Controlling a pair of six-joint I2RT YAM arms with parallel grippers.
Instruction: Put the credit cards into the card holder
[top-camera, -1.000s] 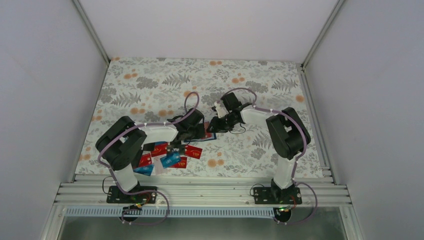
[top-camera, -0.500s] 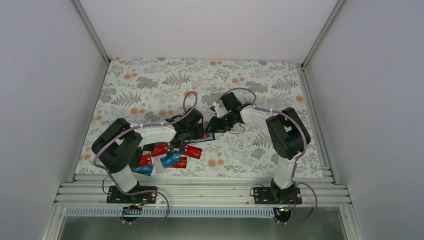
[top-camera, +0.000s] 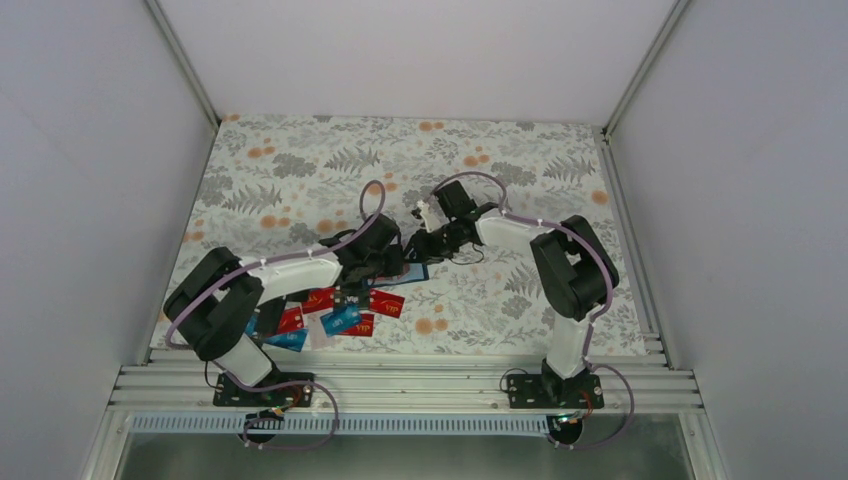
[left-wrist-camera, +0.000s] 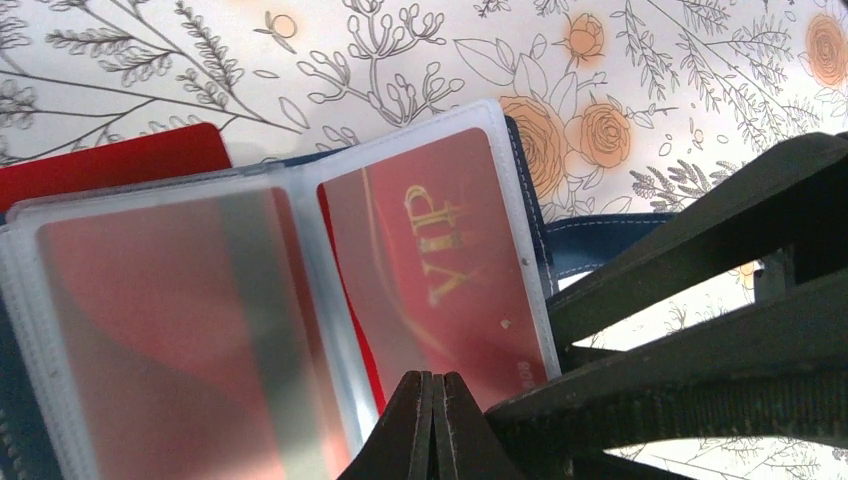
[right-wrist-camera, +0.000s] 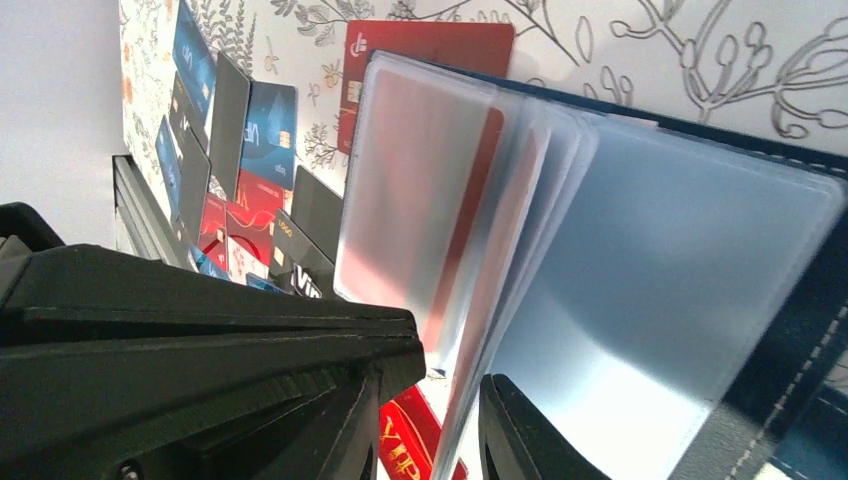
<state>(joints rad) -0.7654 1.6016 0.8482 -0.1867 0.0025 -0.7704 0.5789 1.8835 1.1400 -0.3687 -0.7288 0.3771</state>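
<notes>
The card holder (top-camera: 412, 272) lies open on the cloth, navy with clear sleeves (left-wrist-camera: 430, 240); two sleeves show red cards, one marked VIP in gold. My left gripper (left-wrist-camera: 435, 400) is shut, its tip against the near edge of the VIP sleeve; it sits at the holder's left in the top view (top-camera: 388, 264). My right gripper (right-wrist-camera: 455, 405) has a bundle of sleeves (right-wrist-camera: 700, 300) between its jaws, and it reaches in from the right (top-camera: 425, 247). Loose credit cards (top-camera: 330, 312), red, blue and black, lie near the front edge (right-wrist-camera: 250, 130).
A red card (left-wrist-camera: 110, 165) lies partly under the holder's far side and also shows in the right wrist view (right-wrist-camera: 430, 45). The right gripper's fingers (left-wrist-camera: 700, 330) cross the left wrist view at right. A metal rail (top-camera: 400, 380) runs along the table's front edge.
My left arm has lifted a little and its gripper has moved slightly up against the holder. My right gripper has shifted a little to the left.
</notes>
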